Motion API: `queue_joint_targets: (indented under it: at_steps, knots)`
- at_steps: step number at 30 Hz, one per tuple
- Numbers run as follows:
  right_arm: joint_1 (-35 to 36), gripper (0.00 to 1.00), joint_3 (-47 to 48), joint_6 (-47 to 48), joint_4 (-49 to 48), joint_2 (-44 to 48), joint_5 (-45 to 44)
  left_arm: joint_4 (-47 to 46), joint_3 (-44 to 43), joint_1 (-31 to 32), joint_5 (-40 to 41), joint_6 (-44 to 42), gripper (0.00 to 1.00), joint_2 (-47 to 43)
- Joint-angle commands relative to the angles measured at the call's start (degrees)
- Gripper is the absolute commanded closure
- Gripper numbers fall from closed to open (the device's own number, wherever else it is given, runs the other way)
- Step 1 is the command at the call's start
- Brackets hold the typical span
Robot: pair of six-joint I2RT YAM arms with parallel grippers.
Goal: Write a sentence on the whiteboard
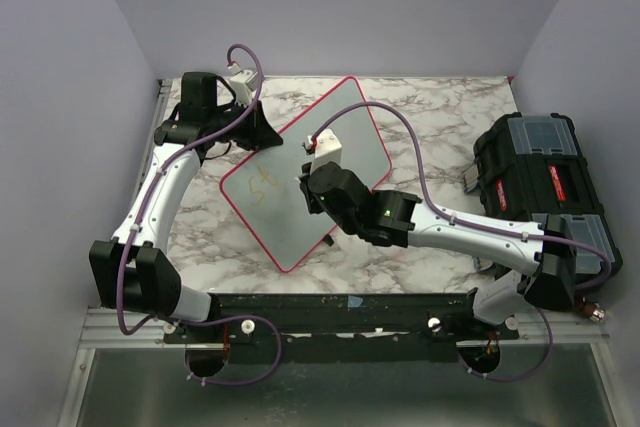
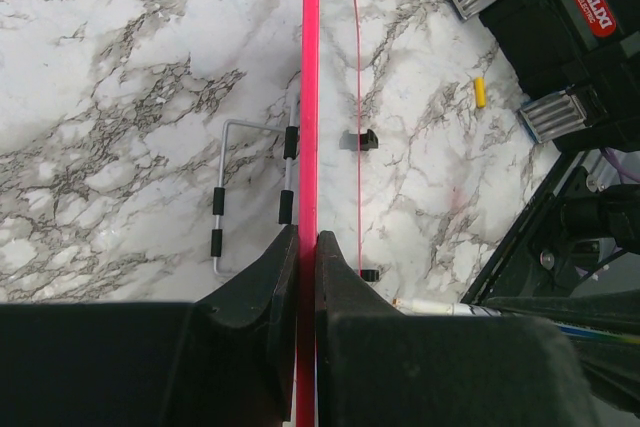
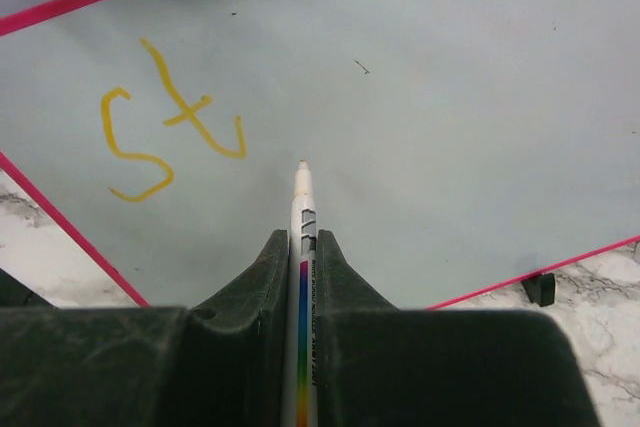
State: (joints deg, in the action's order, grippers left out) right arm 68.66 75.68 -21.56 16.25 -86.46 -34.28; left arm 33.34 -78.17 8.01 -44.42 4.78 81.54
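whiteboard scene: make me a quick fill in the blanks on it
The right gripper is shut on a ____. The left gripper is shut on the red-pink rim of the ____. The sentence so far is written in ____ ink.
Missing words: marker; whiteboard; yellow.

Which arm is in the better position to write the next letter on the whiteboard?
The right. The right gripper holds the marker, its tip near the yellow letters on the whiteboard. The left gripper is shut on the whiteboard's red rim, steadying it.
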Motion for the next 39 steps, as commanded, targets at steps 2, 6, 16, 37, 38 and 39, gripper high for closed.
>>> queue_joint_targets:
  at_steps: [2,6,16,37,38,39]
  knots:
    - [-0.02,0.99,-0.01,1.46,-2.30,1.46,-0.53,1.99,0.91,1.39,-0.40,-2.63,1.00,-1.21]
    - [-0.02,0.99,-0.57,3.07,-3.77,2.25,0.60,2.16,0.92,1.48,-0.05,-2.67,1.00,-1.38]
    - [0.02,0.99,-1.10,6.83,-5.16,3.01,0.77,3.77,-0.69,1.66,1.21,-2.84,1.00,-0.56]
    - [0.00,0.99,-4.85,9.09,-6.23,7.52,3.38,2.25,0.77,1.67,3.10,-1.79,1.00,-2.56]
    - [0.02,0.99,-4.84,9.17,-6.15,7.65,3.50,1.94,0.76,1.66,3.12,-1.66,1.00,-2.80]
    - [-0.01,0.99,-4.75,9.17,-6.07,7.63,3.51,1.67,0.68,1.66,3.11,-1.62,1.00,-2.91]
